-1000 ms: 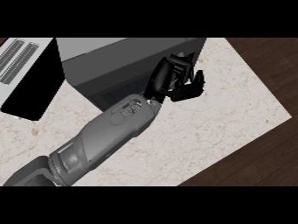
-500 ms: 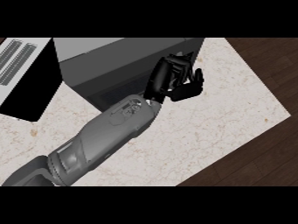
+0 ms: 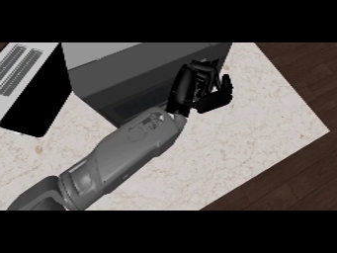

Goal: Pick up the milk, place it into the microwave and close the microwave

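Hiding whatever may be sitting behind it, 1 black hand (image 3: 198,91) is hovering at the right front corner of the dark grey microwave (image 3: 127,74), and the milk carton is not clearly showing anywhere in the head view. The fingers are curling inward toward the thumb, but whether they are clamping on the milk or on nothing cannot be told, since the hand's own back is covering the gap. Its grey forearm (image 3: 120,153) is running in diagonally from the lower left edge, where it is getting cut off, so which arm it belongs to cannot be told with certainty; coming from the left side, it is reading as the left one. No second hand is showing.

The microwave is sitting on the pale speckled countertop (image 3: 236,143), with its top face cut off by the upper band. A separate boxy appliance is standing at the far left, with 2 vent grilles on its light top and a black side, partly cut off by the left edge. The microwave is showing only a dark front, and nothing inside it can be made out. Dark wooden floor (image 3: 310,163) is showing beyond the counter's right edge.
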Controlling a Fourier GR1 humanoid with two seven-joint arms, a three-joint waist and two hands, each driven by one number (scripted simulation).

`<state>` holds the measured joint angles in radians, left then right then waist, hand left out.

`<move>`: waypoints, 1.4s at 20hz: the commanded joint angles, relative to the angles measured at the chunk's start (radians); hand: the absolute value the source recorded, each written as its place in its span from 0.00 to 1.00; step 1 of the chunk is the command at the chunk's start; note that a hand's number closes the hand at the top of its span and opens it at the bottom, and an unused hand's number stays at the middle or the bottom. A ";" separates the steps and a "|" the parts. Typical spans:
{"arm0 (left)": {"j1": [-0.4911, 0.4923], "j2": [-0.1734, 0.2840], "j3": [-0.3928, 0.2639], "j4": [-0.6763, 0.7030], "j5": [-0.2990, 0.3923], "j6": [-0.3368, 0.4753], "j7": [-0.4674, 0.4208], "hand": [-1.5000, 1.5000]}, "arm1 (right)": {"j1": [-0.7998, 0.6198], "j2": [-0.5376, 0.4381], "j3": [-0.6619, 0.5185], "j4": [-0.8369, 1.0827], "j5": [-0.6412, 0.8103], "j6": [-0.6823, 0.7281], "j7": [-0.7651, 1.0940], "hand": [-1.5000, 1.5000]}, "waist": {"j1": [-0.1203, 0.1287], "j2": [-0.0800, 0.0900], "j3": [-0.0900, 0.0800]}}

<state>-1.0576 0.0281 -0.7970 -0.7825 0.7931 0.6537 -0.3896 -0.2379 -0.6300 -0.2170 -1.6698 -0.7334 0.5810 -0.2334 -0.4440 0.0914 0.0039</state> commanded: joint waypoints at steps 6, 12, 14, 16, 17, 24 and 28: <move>-0.037 -0.028 0.068 0.152 0.057 0.063 0.021 1.00 | -0.001 -0.032 -0.059 0.014 -0.041 -0.018 0.010 0.00 | 0.066 0.011 -0.002; -0.023 0.019 0.018 0.191 0.088 -0.001 0.020 1.00 | 0.018 -0.059 -0.099 0.005 -0.057 -0.033 0.024 0.00 | 0.102 0.011 -0.004; -0.025 0.039 -0.002 0.203 0.093 -0.023 0.024 1.00 | 0.013 -0.064 -0.112 0.002 -0.076 -0.032 0.023 0.00 | 0.114 0.015 -0.003; -0.018 0.045 -0.022 0.213 0.096 -0.047 0.020 1.00 | 0.020 -0.076 -0.123 -0.007 -0.073 -0.037 0.028 0.00 | 0.121 0.016 -0.004; -0.022 0.050 -0.025 0.219 0.098 -0.044 0.020 1.00 | 0.026 -0.069 -0.126 -0.006 -0.083 -0.039 0.027 0.00 | 0.126 0.017 -0.003; -0.011 0.071 -0.034 0.224 0.138 -0.082 -0.007 0.00 | 0.058 -0.092 -0.157 -0.022 -0.102 -0.054 0.052 0.00 | 0.164 0.011 -0.007; -0.013 0.071 -0.040 0.226 0.160 -0.098 -0.012 0.00 | 0.077 -0.084 -0.162 -0.047 -0.120 -0.050 0.051 0.00 | 0.171 0.006 -0.005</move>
